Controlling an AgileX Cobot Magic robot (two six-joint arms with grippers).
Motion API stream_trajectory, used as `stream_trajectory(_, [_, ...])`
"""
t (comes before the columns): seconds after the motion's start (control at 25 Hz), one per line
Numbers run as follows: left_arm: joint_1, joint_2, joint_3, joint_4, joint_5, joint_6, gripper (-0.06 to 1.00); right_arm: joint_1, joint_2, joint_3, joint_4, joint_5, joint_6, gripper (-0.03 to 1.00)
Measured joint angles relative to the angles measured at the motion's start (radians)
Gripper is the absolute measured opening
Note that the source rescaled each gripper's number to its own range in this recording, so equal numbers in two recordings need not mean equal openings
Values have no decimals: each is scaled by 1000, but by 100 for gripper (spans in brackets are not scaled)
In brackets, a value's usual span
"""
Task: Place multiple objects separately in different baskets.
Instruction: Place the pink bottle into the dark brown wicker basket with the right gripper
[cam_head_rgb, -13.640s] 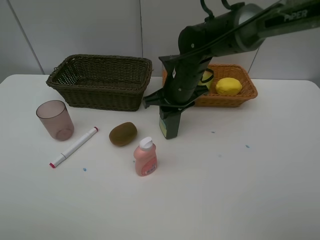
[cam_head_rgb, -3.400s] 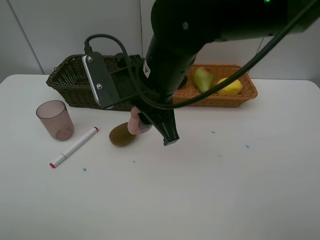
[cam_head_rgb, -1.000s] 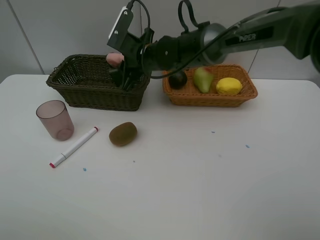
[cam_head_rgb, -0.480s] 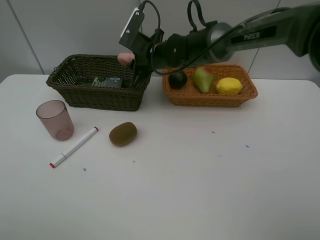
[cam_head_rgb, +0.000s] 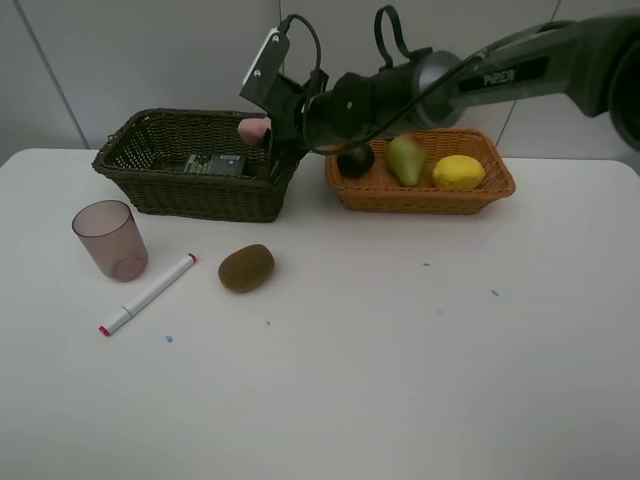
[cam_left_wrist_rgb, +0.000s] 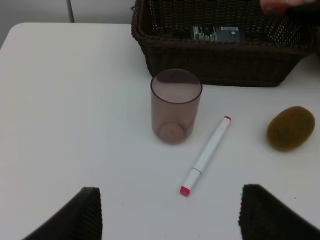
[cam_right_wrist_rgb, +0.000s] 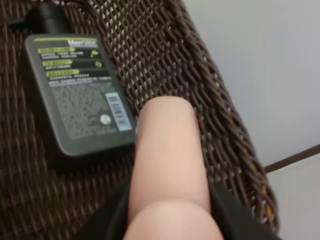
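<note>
While held aloft, pink bottle (cam_head_rgb: 253, 129) hangs near dark basket (cam_head_rgb: 200, 198)'s rim.

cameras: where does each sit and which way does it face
Exterior high: mounted high, looking down on the table, dark basket and orange basket; right gripper holds the pink bottle.
Left wrist: on its arm, looking down at cup, marker, kiwi; open left gripper shows.
Right wrist: on its arm, looking into the dark basket past its jaws.
Shared: green bottle, in all three.
</note>
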Motion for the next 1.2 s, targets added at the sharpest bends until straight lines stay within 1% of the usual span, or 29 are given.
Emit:
stream_trajectory(0.56, [0,0,0,0,0,0,74,0,17,0,33,26,0,0])
stream_trajectory(0.6, [0,0,0,0,0,0,74,0,17,0,36,26,0,4])
stream_trajectory(0.64, [0,0,0,0,0,0,74,0,17,-1,41,21,1,15])
stream_trajectory(0.68, [0,0,0,0,0,0,74,0,17,-1,54,9,3,34])
stream_trajectory(0.72, [0,0,0,0,0,0,74,0,16,-1,58,-11,15,57])
stream_trajectory(0.76, [0,0,0,0,0,0,74,0,16,-4,59,-27,24,75])
stream_trajectory(0.8, [0,0,0,0,0,0,74,0,16,-6,59,-34,28,83])
stream_trajectory(0.84, [0,0,0,0,0,0,74,0,16,-7,58,-36,32,90])
stream_trajectory(0.88, [0,0,0,0,0,0,74,0,16,-7,58,-35,35,94])
stream_trajectory(0.96, [0,0,0,0,0,0,74,0,16,-7,58,-33,38,98])
stream_trajectory(1.2, [0,0,0,0,0,0,74,0,13,-8,58,-20,43,100])
